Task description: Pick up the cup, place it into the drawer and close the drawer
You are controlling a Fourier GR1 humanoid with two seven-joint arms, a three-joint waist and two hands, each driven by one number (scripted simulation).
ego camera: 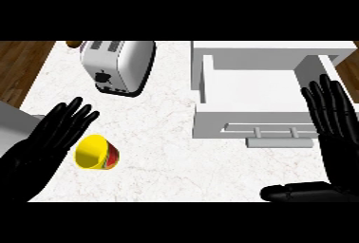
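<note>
We look steeply down on a white marbled desk (175,156) with dark wood showing past its left and right edges. A small yellow cup with a red band (96,152) stands upright near the desk's lower left, its yellow mouth facing up. That black hand is flat and open, its fingers (73,118) straight and slightly spread, with the fingertips just above and left of the cup; we cannot tell whether the palm's edge touches the cup, but nothing is curled round it.

On the right stands a white open drawer (210,121), pulled out toward us, its pale handle bar (277,135) across the near front. The inside we can see holds nothing. Our right hand (333,128) is also open, fingers straight and close together, overlapping the drawer's right side, the thumb lying low across the lower right.

At the upper left a white and chrome toaster (118,64) sits well apart from the cup, with a small brown object (73,44) just behind it, too hidden to identify.
</note>
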